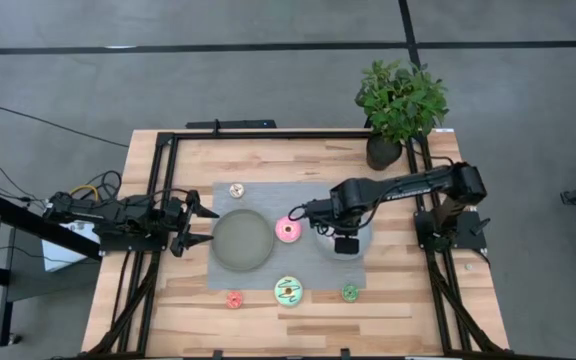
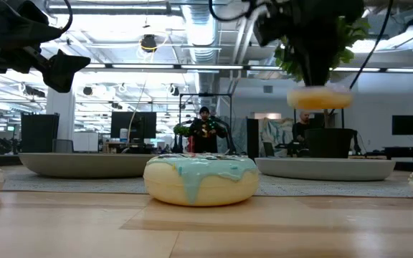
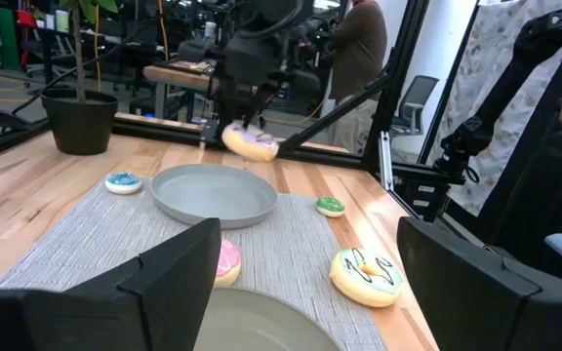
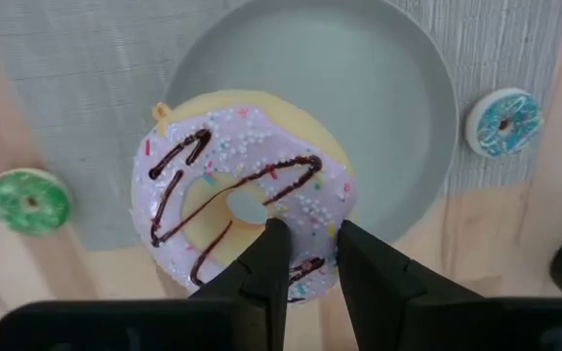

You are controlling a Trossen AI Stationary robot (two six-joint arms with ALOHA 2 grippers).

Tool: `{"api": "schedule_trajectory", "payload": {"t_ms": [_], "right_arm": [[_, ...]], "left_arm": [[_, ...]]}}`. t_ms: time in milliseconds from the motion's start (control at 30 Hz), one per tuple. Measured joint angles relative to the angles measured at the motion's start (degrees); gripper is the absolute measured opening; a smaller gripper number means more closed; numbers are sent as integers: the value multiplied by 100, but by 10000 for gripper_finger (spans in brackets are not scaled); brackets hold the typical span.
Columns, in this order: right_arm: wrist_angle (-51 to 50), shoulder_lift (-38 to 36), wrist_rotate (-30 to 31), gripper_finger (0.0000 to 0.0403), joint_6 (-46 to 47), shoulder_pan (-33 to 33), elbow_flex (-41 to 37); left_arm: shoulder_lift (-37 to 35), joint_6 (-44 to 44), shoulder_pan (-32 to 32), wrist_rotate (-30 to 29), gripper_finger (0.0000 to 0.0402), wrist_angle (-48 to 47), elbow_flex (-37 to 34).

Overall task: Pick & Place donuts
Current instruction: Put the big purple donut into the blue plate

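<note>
Above the right-hand grey plate (image 4: 427, 107), lifted clear of it: white-lilac sprinkled donut (image 4: 245, 203) with dark chocolate squiggles, rim pinched between the two dark fingers of the right gripper (image 4: 305, 255), clamped on the ring's edge, one finger reaching into the hole. Hangs tilted from that claw over the plate's near part, seen in the low view as a pale ring (image 2: 319, 97) up in the air. Right arm stretched leftward from its base at the table's right edge, wrist bent down over the mat (image 1: 248, 195). Just left of that plate, pink donut (image 1: 288, 230) flat on the mat; further left, a second grey plate (image 1: 242, 239). Near edge of the mat: red small donut (image 1: 234, 298), mint-green large donut (image 1: 289, 291), green small donut (image 1: 349, 292). Far side: a small donut (image 1: 236, 190) beyond the left plate, and a blue one (image 4: 502, 121) beside the right plate. Left gripper (image 1: 204, 226) at the mat's left edge, fingers spread wide, holding nothing, arm raised and level.
</note>
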Motion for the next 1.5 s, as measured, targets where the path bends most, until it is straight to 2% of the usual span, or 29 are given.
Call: {"api": "schedule_trajectory", "payload": {"t_ms": [300, 667, 1500], "right_arm": [[1046, -464, -39, 77, 5, -344, -1214], [1795, -408, -159, 77, -178, -704, -1993], [2089, -394, -138, 77, -401, -1055, -2057]], "left_arm": [[0, -2, 2, -4, 304, 0, -1], [0, -10, 0, -12, 304, 0, 0], [0, -186, 2, -19, 304, 2, -1]]}}
